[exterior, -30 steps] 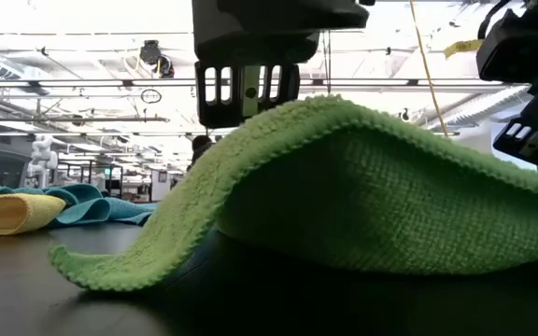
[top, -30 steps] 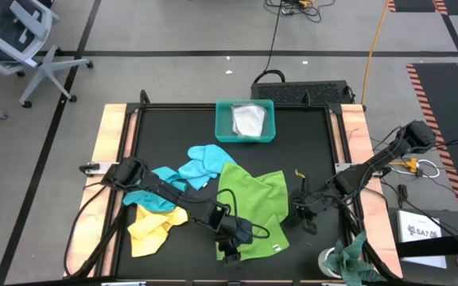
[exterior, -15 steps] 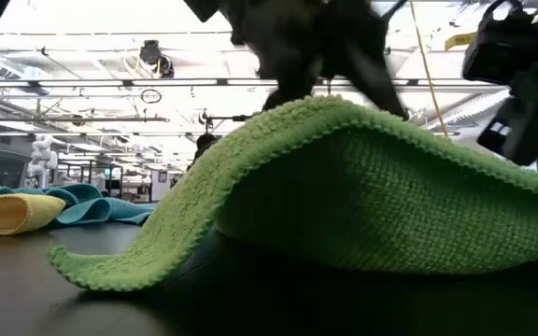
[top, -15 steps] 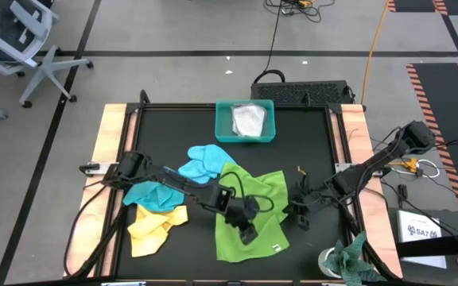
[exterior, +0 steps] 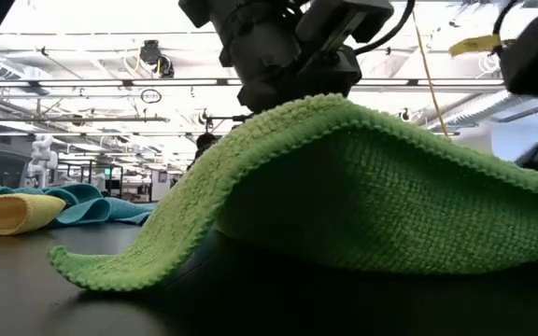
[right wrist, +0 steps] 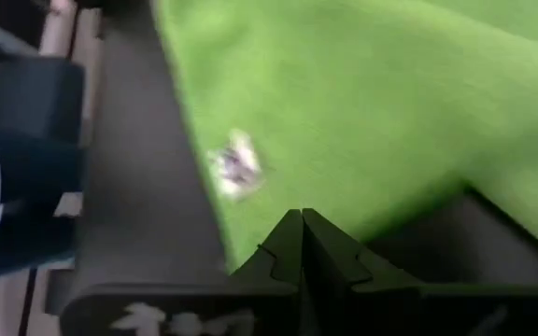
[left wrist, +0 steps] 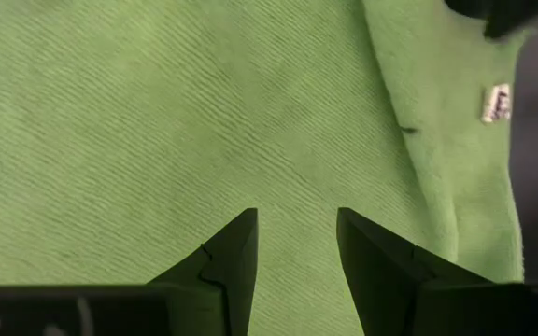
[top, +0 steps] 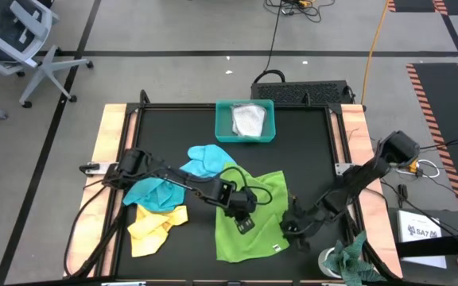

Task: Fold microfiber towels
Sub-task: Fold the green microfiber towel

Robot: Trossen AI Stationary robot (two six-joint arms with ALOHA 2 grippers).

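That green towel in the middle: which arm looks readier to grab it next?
Probably the left. The left gripper hovers open right above the green towel, while the right gripper is shut at the towel's edge.

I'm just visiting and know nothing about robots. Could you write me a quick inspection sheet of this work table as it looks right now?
Surface: black table top with wooden side strips.
Job's things: lime green towel spread near the front, humped in the low view; light blue towel, turquoise towel and yellow towel bunched beside it; pale grey towel in the tray.
Clutter: teal plastic tray at the back; white pot with something green in it at the front right corner.
Hands: left hand open, over the lime green towel; right hand shut, at that towel's edge near its label.
Cables: black cable and orange cable on the floor behind.
Surroundings: office chair, grey floor.
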